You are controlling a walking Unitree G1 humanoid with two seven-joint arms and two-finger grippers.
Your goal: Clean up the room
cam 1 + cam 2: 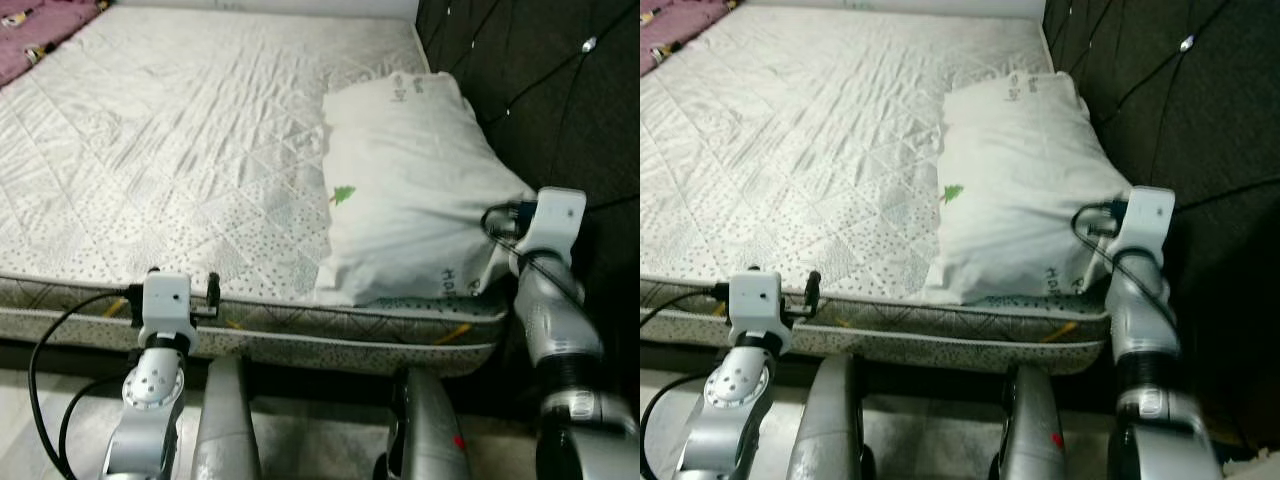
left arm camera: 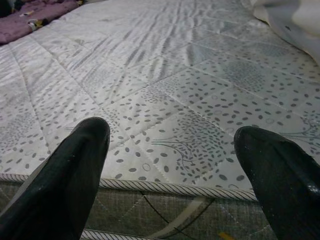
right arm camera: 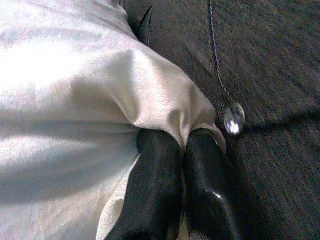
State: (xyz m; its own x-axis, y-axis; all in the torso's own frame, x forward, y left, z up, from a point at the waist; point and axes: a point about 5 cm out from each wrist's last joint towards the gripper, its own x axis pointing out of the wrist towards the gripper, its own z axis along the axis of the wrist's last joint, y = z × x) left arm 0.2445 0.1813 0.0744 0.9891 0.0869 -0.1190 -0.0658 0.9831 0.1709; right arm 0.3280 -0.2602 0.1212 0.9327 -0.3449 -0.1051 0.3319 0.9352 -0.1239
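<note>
White pillow (image 1: 410,180) corner pinched by right pincer (image 3: 182,150) beside black headboard (image 1: 540,90); left pincer (image 2: 172,155) spread over mattress (image 1: 170,140)

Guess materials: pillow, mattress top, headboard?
Pillow: soft white woven fabric, matte; it creases where the right gripper pinches its corner. Mattress: quilted textile, diamond stitching with a grey speckled print. Headboard: dark tufted upholstery, likely fabric, with shiny crystal-like buttons.
</note>
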